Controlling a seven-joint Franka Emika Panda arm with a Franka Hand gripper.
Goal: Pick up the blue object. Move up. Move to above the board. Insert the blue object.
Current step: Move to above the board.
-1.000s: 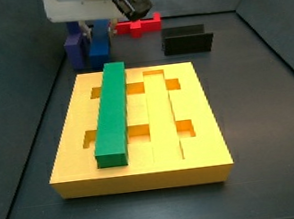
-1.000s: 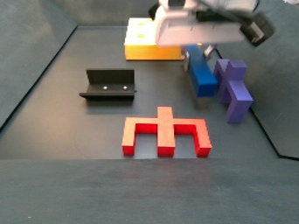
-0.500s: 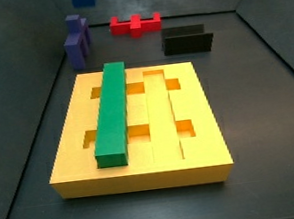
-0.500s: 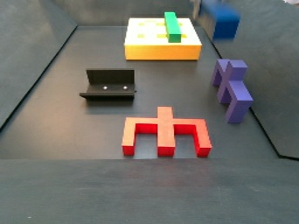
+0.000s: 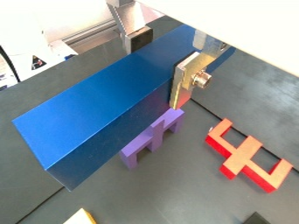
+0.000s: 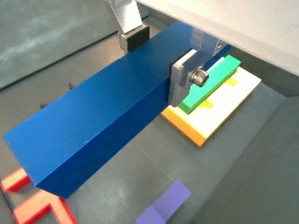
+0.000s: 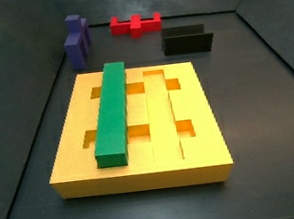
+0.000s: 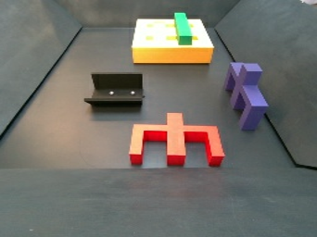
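My gripper (image 5: 160, 59) is shut on the blue object (image 5: 111, 109), a long plain blue bar, and holds it high above the floor; it also shows in a wrist view (image 6: 105, 118). The silver fingers (image 6: 184, 80) clamp its two long sides. Gripper and bar are out of both side views. The board (image 7: 138, 123) is a large yellow grooved block with a green bar (image 7: 111, 111) lying in one groove. It also shows in a side view (image 8: 171, 42) and in a wrist view (image 6: 211, 109), below the bar's far end.
A purple notched block (image 8: 247, 93) lies on the dark floor, also in a wrist view (image 5: 153, 140). A red forked piece (image 8: 176, 142) lies nearby. The dark fixture (image 8: 115, 90) stands apart from them. Dark walls ring the floor.
The gripper has lifted the blue bar from beside the purple block. It rose to the top edge of both side views, then out of them.
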